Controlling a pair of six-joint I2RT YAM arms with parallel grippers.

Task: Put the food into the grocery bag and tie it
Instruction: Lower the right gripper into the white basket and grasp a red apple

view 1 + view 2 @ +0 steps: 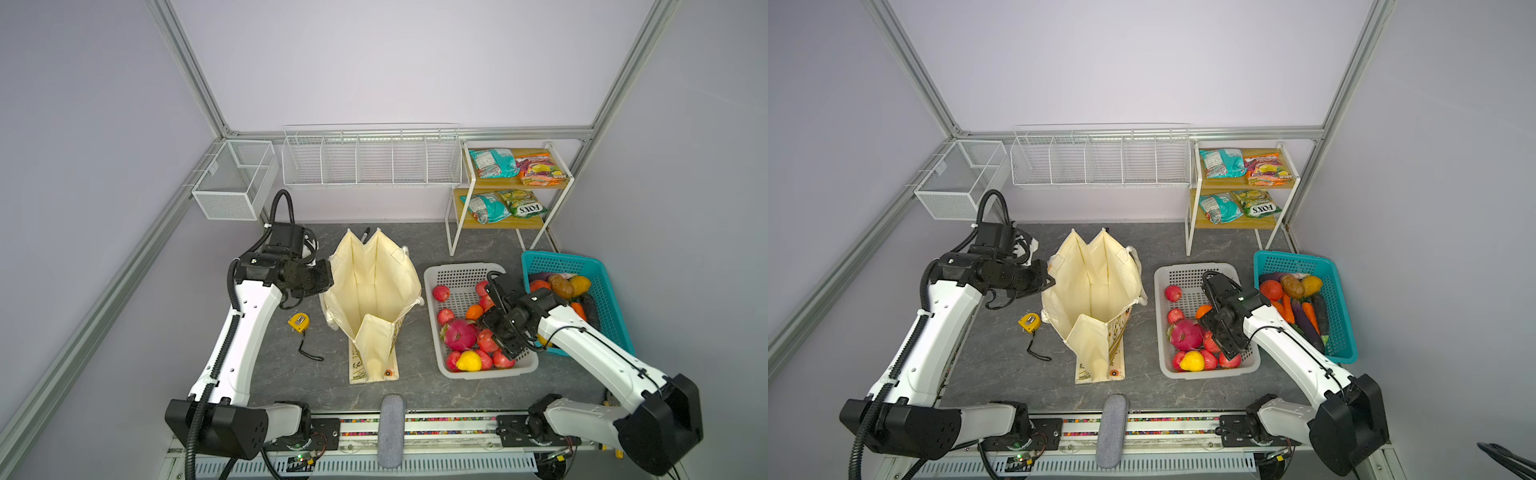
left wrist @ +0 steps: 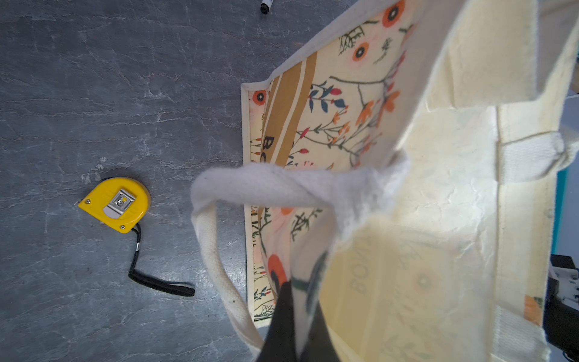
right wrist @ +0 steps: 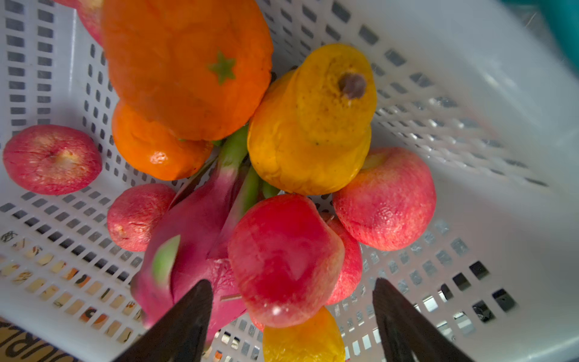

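1. Cream canvas grocery bag (image 1: pixel 374 291) stands upright on the grey surface (image 1: pixel 291 374) between the arms, mouth open; we see no food inside it yet.
2. Our left hand (image 2: pixel 296 326) is pressed together on the bag's left-side rim, pinching the fabric beside a rope handle (image 2: pixel 266 185) and holding the mouth wide.
3. Our right hand (image 3: pixel 291 286) hangs in the white basket (image 1: pixel 457 272), fingers spread on either side of a red apple (image 3: pixel 282 257), not gripping it.
4. We judge the step in hand to be the first pick of fruit.
5. Next we need to lower, close on the apple without snagging the dragon fruit (image 3: pixel 194 244) touching it, then lift and carry it over the open mouth.
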